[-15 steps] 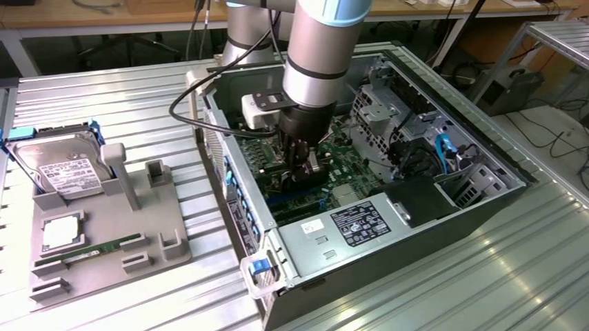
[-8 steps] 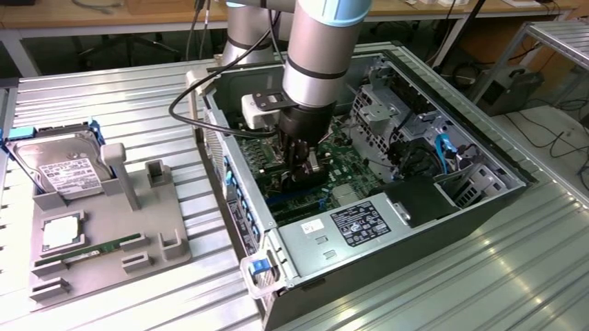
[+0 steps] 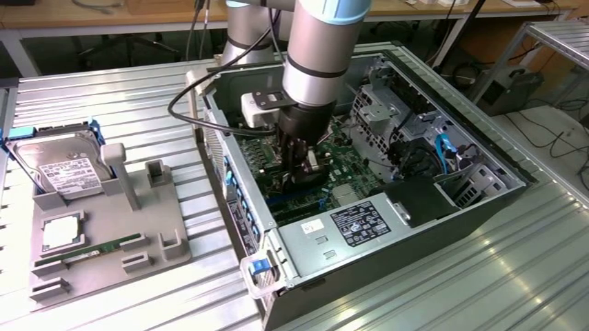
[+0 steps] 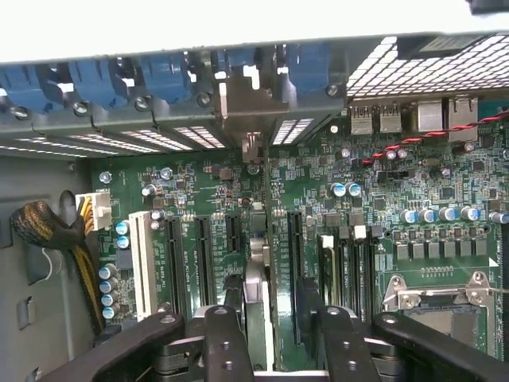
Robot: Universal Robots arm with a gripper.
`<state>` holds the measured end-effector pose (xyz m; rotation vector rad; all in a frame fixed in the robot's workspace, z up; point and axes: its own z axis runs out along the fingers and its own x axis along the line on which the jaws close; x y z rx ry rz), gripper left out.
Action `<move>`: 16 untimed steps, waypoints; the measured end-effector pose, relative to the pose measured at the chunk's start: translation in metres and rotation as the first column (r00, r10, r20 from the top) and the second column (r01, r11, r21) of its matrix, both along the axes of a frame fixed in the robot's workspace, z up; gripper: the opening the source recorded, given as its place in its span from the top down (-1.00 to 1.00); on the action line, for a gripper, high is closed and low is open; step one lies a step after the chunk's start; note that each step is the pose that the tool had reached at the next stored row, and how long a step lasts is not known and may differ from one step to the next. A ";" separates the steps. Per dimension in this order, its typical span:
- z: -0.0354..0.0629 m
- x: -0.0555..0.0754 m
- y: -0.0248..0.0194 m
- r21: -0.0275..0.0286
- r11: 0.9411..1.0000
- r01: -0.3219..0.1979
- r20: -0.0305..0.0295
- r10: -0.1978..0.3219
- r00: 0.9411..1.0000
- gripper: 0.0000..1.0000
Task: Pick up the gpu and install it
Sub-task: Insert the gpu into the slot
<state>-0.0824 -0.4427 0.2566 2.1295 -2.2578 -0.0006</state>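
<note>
Black gpu [image 4: 256,270] stands edge-on in motherboard [image 4: 413,239] slot, bracket at case rear wall. We see gripper [image 4: 270,334] straddling it inside open case [image 3: 515,172], jaws spread, holding nothing (fingers [image 4: 227,338] just beside card).

The open computer case [image 3: 368,207] lies on the worktop [image 3: 478,289], toward the exterior view's right. Inside it, the gpu [image 4: 256,263] stands edge-on in a motherboard [image 4: 413,263] slot, between the tool [image 3: 305,178] fingers [image 4: 227,342]. A parts holder [image 3: 110,241] with the hard drive [image 3: 60,169] sits near the worktop's opposite edge.
</note>
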 end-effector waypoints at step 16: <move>0.0382 0.000 0.0007 0.000 1.000 0.000 0.000 0.000 1.000 0.73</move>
